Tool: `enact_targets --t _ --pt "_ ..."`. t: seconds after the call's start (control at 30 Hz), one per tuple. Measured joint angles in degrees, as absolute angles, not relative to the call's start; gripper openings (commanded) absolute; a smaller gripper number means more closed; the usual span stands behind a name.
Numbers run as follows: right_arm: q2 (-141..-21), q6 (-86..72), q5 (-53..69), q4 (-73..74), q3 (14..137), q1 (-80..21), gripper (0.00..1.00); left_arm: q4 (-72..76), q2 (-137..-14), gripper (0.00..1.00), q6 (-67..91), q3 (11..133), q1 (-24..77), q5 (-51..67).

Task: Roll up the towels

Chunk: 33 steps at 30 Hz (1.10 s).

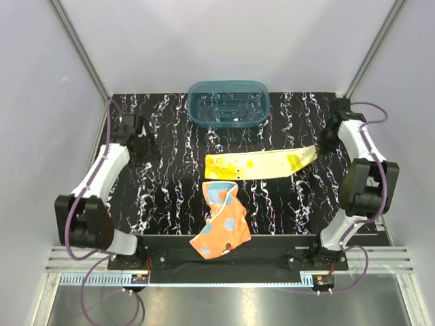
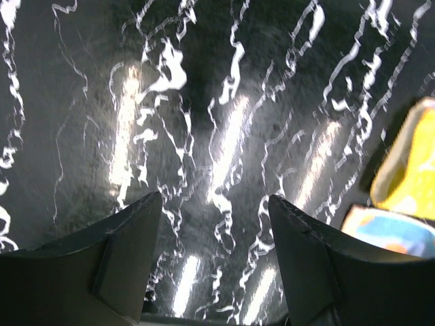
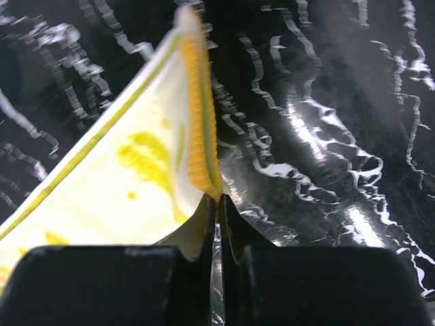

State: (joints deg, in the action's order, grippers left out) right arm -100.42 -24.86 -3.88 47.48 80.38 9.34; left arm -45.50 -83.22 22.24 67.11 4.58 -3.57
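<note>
Two towels lie unrolled on the black marbled table (image 1: 170, 193). Yellow towel (image 1: 258, 165): one, stretched in a long strip across mid-table, in front of the tub (image 1: 228, 85). Orange towel (image 1: 221, 227): one, rumpled, just in front of the yellow towel's left end and reaching to the table's near edge. Tub: one, teal, at the far edge, apart from both towels. Grippers: two. Right gripper (image 3: 217, 204): clamped on the yellow towel's right end, hem pinched between the closed fingers. Left gripper (image 2: 214, 204): jaws apart, holding nothing, over bare table left of both towels.
</note>
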Motion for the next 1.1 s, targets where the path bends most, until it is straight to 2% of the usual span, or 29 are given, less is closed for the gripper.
enact_targets --t 0.27,0.43,0.7,1.1 --pt "-100.25 -24.18 -6.55 51.77 88.33 -10.2 0.0 -46.17 -70.37 0.69 22.26 58.04 4.58 -0.75" --pt "-100.79 -24.32 -6.61 54.48 94.11 -18.63 0.0 -46.68 -64.42 0.7 22.28 52.56 4.62 -0.62" --pt "-107.13 -24.47 -7.05 57.12 105.03 -28.95 0.0 -46.48 -61.58 0.7 22.26 50.7 4.62 -0.67" --pt "-111.77 -25.67 -7.01 58.81 106.94 -36.71 0.0 -46.15 -61.58 0.7 22.26 50.65 4.67 -0.64"
